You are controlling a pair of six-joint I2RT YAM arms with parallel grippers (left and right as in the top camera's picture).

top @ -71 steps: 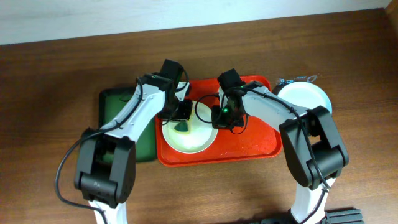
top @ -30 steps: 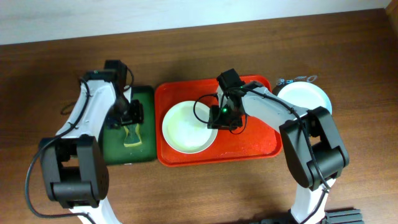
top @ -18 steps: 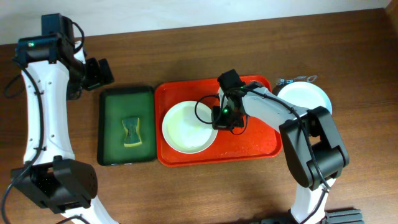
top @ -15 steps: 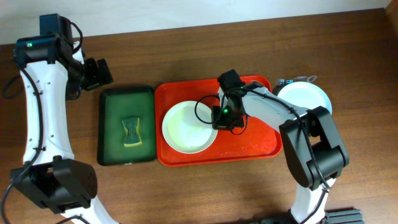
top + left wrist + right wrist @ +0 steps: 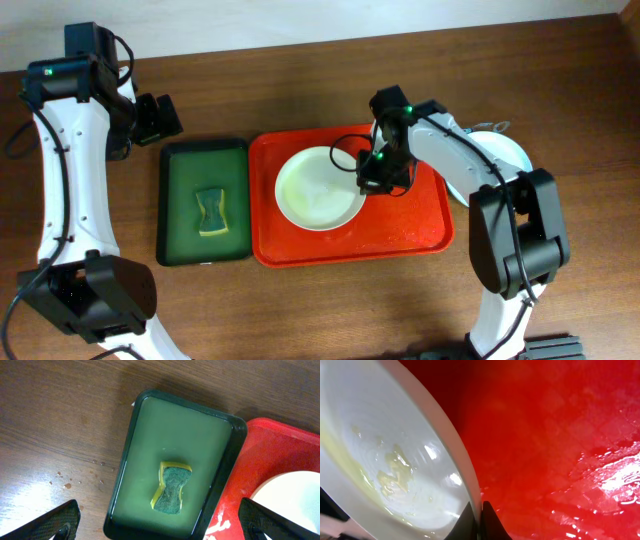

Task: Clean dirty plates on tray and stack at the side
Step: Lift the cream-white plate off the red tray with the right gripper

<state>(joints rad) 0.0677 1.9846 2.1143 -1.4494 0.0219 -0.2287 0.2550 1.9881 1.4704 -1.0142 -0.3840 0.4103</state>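
Right gripper [image 5: 368,180] pinched on plate [image 5: 318,190] rim; plate appears raised, tilted over red tray [image 5: 420,228]. Left gripper [image 5: 152,118] wide, idle, beyond sponge [image 5: 210,210]. Advice: thin-edge hold may slip, so lift slowly, clear tray rim, then lower onto side plate [image 5: 508,152].

Right tool [image 5: 368,180] and its pinched plate [image 5: 318,190] crowd the middle of the red tray [image 5: 400,235]; the sponge [image 5: 209,211] lies unobstructed from above.

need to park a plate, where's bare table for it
Bare wood runs in front of the green tray and red tray, and behind both. Crowded right of the red tray: a side plate and the right arm.
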